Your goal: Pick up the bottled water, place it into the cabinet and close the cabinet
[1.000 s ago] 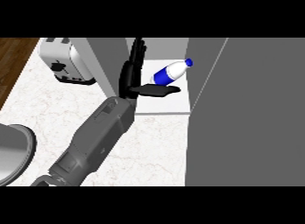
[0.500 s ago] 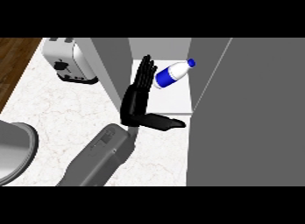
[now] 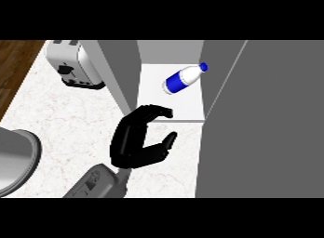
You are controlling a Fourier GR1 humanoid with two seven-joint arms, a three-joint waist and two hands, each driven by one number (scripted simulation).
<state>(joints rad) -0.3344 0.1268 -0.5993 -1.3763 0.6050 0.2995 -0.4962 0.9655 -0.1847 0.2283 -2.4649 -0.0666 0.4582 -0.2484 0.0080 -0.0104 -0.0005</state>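
Left hand (image 3: 138, 142) at 6 o'clock over table (image 3: 62, 116), fingers curled, holding nothing. Bottled water (image 3: 182, 80) lies at 12 on cabinet (image 3: 172, 109) shelf, w/ toaster (image 3: 72, 64) at 10. Placing looks done; next, push cabinet door (image 3: 274, 116) shut.

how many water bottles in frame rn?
1. The bottled water lies on its side on the white floor of the cabinet, cap toward the upper right, clear of the hand just outside. No others show; the cabinet walls could hide some.
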